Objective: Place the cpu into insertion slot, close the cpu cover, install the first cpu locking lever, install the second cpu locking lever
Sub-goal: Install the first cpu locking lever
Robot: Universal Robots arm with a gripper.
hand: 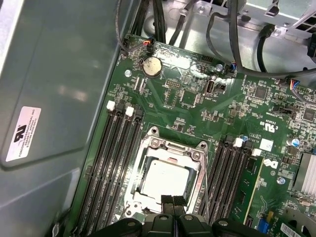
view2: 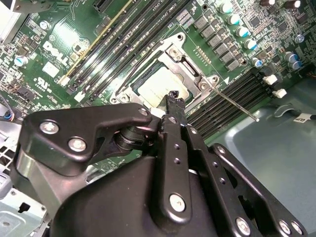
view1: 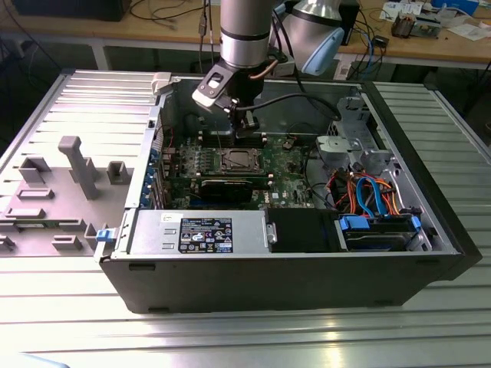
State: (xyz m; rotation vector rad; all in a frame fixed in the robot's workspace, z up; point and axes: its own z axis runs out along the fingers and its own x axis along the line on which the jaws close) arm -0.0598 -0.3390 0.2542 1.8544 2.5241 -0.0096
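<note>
The cpu point(hand: 165, 178) lies seated in the socket point(hand: 157, 143) of the green motherboard point(hand: 197, 108), with the cpu cover point(hand: 196, 173) closed flat around it. Just over the socket's edge hangs the gripper point(hand: 173, 198), jaws pressed together on nothing. A thin locking lever point(view2: 232, 101) juts from a socket corner (the coin battery point(hand: 152, 66) sits well apart).

I'm looking into an electronics workshop: wooden workbenches point(view1: 92, 29) strewn with cables point(view1: 165, 14) line twelve o'clock, and an opened computer case point(view1: 307, 280) sits on a ribbed metal table point(view1: 245, 337).
</note>
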